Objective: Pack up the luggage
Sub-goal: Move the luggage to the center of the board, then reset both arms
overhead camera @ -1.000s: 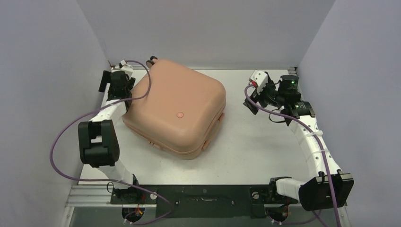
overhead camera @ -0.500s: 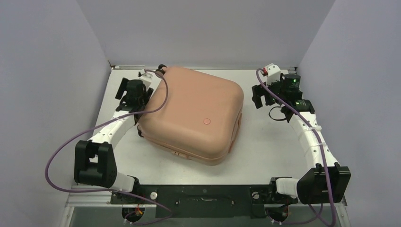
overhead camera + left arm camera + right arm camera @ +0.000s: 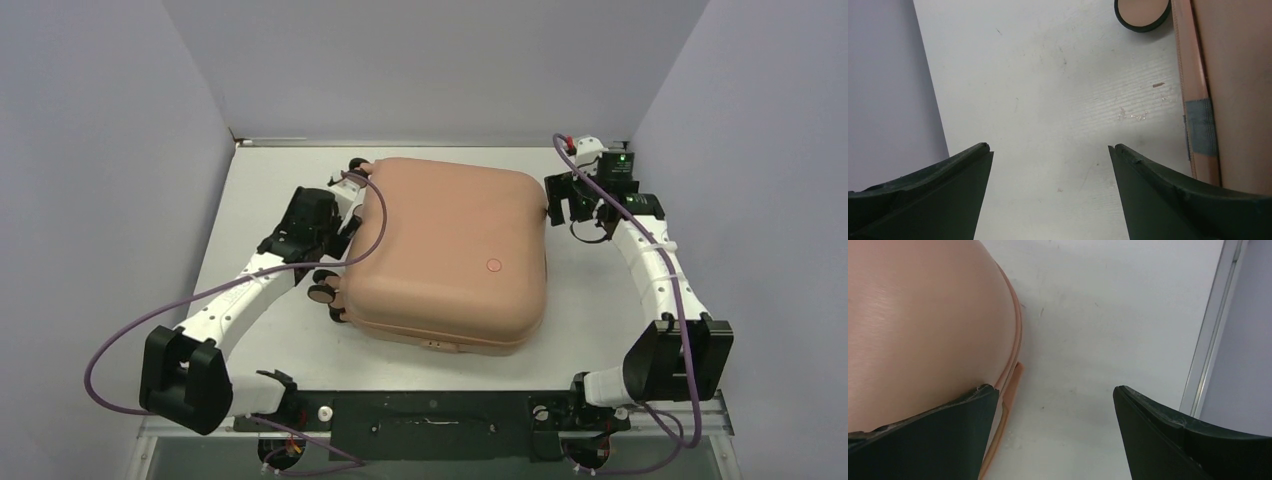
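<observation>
- Top external view: the closed luggage [image 3: 445, 250] lies on the desk [image 3: 600, 310] between both claws. It has slid and turned out of the left rear corner and sits squarer now, likely readied for opening.
- Wide and empty, the left claw [image 3: 338, 225] has the shell just to its right. The right claw [image 3: 562, 200], also wide and empty, has it at its left finger.
- Of the wrist views, only the left shows a caster wheel [image 3: 1142, 12] and a grey tape patch [image 3: 1200, 132].

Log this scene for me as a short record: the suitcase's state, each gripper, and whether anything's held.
luggage: closed, lying flat on the table, wheels pointing left in the top view
left gripper: open, empty, over bare table beside the wheel side
right gripper: open, empty, at the luggage's far right corner
held: nothing
</observation>
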You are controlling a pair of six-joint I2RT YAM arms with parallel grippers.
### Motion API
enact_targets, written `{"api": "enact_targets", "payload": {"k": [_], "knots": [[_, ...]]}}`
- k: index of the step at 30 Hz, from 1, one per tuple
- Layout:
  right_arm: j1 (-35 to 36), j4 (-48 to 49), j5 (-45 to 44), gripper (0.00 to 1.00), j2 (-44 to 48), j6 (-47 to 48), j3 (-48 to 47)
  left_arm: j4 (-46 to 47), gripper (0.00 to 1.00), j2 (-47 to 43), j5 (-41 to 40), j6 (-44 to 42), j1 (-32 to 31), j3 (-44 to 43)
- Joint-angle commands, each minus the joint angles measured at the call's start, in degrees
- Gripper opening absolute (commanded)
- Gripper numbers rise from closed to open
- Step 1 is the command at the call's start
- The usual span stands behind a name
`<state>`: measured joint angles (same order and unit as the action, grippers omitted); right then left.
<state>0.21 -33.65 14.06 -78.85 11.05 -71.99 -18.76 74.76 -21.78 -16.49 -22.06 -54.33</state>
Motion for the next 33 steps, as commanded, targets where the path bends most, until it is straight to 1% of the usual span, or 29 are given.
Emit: {"api": "enact_targets", "payload": {"k": [1, 4, 7, 12, 14, 15, 16, 18, 20, 21, 22, 24, 26, 27, 29, 31, 33], "knots": [[0.9, -1.6, -0.2, 0.90, -3.6, -0.8, 1.6, -4.2, 0.92, -2.5, 6.4, 1.1, -1.6, 0.9], [3.0, 0.0, 1.2, 0.90, -6.9, -0.6, 0.4, -5.6, 0.92, -4.5, 9.6, 1.1, -1.9, 1.2], [5.6, 0.9, 3.4, 0.90, -11.6, -0.5, -3.2, -6.0, 0.92, -5.8, 10.4, 1.8, -2.1, 1.5], [10.9, 3.0, 5.5, 0.90, -18.8, -2.3, -8.6, -5.6, 0.93, -5.7, 8.4, 1.6, -2.1, 1.6], [12.2, 2.4, 4.1, 0.90, -20.7, -2.9, -10.9, -4.3, 0.96, -5.8, 6.0, 0.8, -1.7, 1.8], [12.3, 1.9, 3.1, 0.90, -21.0, -3.1, -11.3, -3.3, 1.00, -6.0, 4.8, 0.3, -1.2, 1.8], [11.8, 1.8, 1.6, 0.90, -20.4, -3.3, -11.1, -2.5, 0.97, -6.1, 4.3, -0.1, -0.2, 1.7], [8.6, 2.6, -1.1, 0.90, -17.8, -3.6, -9.4, -1.4, 0.96, -6.8, 5.6, -0.3, 3.8, 0.4], [5.3, 2.7, -3.8, 0.90, -13.6, -3.6, -7.8, -1.3, 0.96, -8.0, 8.6, 0.1, 9.4, -2.3], [4.3, 2.9, -5.8, 0.90, -11.2, -3.2, -6.9, -1.5, 0.96, -8.7, 10.1, 0.3, 11.1, -3.7], [3.8, 3.1, -7.5, 0.90, -8.4, -2.6, -5.8, -1.9, 0.96, -9.6, 11.4, 0.3, 12.3, -5.3], [3.5, 2.8, -6.9, 0.90, -2.4, 1.4, -4.1, -3.5, 0.96, -12.0, 14.5, 0.0, 13.0, -8.1], [3.5, 2.2, -3.8, 0.90, 3.1, 3.9, -3.0, -6.4, 0.96, -14.8, 19.8, 0.6, 13.0, -11.0], [3.5, 1.8, -1.7, 0.90, 5.7, 4.6, -2.7, -8.4, 0.96, -16.2, 21.2, 1.4, 13.1, -12.6], [3.5, 0.9, 2.9, 0.90, 9.9, 4.5, -2.9, -14.5, 0.96, -18.6, 31.4, 1.5, 13.3, -15.4], [3.5, -0.5, 9.8, 0.90, 13.5, 4.5, -3.5, -17.9, 0.96, -21.6, 38.6, 1.8, 13.2, -16.4], [3.5, -0.6, 17.2, 0.90, 17.0, 3.5, -3.8, -19.9, 0.96, -25.6, 44.3, 1.7, 13.3, -15.4]]}}
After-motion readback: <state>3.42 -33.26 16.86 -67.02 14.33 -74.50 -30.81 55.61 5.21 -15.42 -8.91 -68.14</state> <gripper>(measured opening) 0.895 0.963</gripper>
